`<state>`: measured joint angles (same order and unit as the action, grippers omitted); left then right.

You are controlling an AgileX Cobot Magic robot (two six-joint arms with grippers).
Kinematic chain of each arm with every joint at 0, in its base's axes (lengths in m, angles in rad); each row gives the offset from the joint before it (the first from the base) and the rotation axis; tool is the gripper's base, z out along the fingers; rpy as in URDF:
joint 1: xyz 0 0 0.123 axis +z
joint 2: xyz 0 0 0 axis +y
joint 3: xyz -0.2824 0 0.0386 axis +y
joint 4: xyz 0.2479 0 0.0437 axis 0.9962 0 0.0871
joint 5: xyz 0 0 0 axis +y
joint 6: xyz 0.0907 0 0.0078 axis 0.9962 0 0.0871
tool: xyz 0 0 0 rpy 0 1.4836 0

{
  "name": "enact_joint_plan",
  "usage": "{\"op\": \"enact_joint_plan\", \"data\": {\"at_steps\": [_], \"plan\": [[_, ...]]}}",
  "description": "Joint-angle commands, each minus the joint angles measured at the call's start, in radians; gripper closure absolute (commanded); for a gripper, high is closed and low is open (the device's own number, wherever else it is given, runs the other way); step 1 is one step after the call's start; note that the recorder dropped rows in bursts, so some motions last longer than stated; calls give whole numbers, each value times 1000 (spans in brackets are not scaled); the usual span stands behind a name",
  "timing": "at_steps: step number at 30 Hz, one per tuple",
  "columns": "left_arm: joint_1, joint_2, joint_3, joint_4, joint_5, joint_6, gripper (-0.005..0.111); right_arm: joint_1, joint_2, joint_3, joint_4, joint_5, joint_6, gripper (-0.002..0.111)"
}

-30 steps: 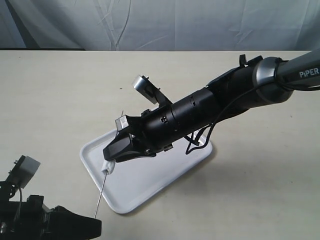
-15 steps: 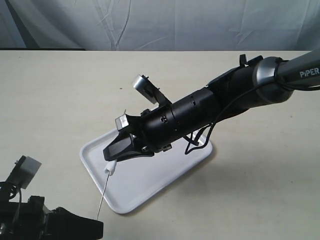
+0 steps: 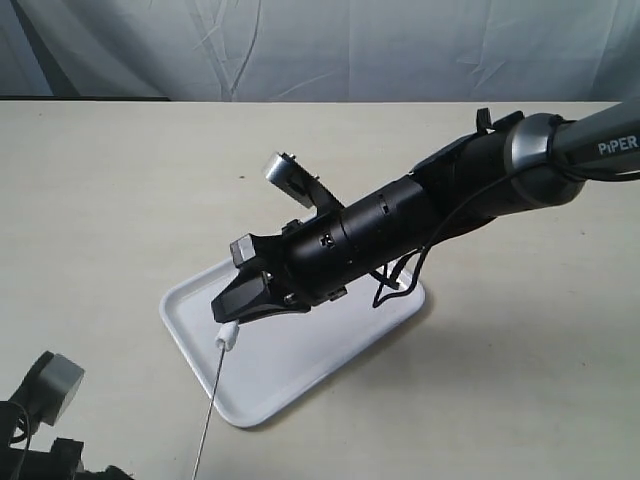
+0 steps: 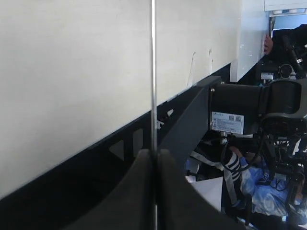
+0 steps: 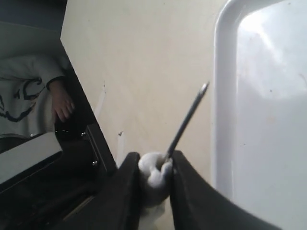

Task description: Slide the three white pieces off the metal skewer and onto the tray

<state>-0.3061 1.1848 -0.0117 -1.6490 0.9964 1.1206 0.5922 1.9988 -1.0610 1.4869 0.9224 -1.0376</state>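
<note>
The right jaws stood close together and pinched a small white marshmallow-like lump (image 5: 153, 175) (image 3: 228, 335) from both sides. The pointed tip of the thin, straight silvery metal skewer (image 5: 187, 120) (image 3: 212, 405) (image 4: 153, 72) poked out beyond the lump. In the exterior view the lump sat just below the jaw tips, against the left part of the flat white glossy rectangular tray (image 3: 300, 375) (image 5: 259, 120), which lay on the beige table (image 3: 100, 200). From the lump the skewer ran down across the tray's rim toward the bottom edge of that view. The left jaws were pressed tight on the skewer's other end, and the skewer rose straight out of the seam between them.

There were 1 skewer and 1 tray. Only 1 white mass could be made out, and I could not tell whether it was 1 piece or 3 packed together.

The grey link of the right arm (image 3: 560, 150) carried "PiPER" in white letters. In the left wrist view a white label (image 4: 226, 122) on a black box was too small to read.
</note>
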Motion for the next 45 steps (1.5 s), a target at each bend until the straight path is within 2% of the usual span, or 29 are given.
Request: {"op": "enact_joint_plan", "data": {"at_steps": [1,10,21,27,29,33,37,45], "plan": [[-6,1,12,86,150,-19,107,-34,0,-26,-4,-139,-28,91],[-6,1,12,98,154,-22,107,-81,-2,-32,-50,-214,-25,91],[-6,1,12,208,172,-115,107,-182,-2,-32,-76,-187,-25,91],[-6,1,12,181,160,-111,107,-197,-2,-32,-86,-96,-37,91],[-6,1,12,159,140,-85,107,-195,-2,-32,-88,-50,-45,82],[-6,1,12,137,122,-66,107,-195,-2,-32,-88,2,-44,52],[-6,1,12,137,117,-66,107,-195,-2,-32,-91,6,-32,51],[-6,1,12,105,-15,-37,107,-199,-2,-32,-118,-36,27,51]]}}
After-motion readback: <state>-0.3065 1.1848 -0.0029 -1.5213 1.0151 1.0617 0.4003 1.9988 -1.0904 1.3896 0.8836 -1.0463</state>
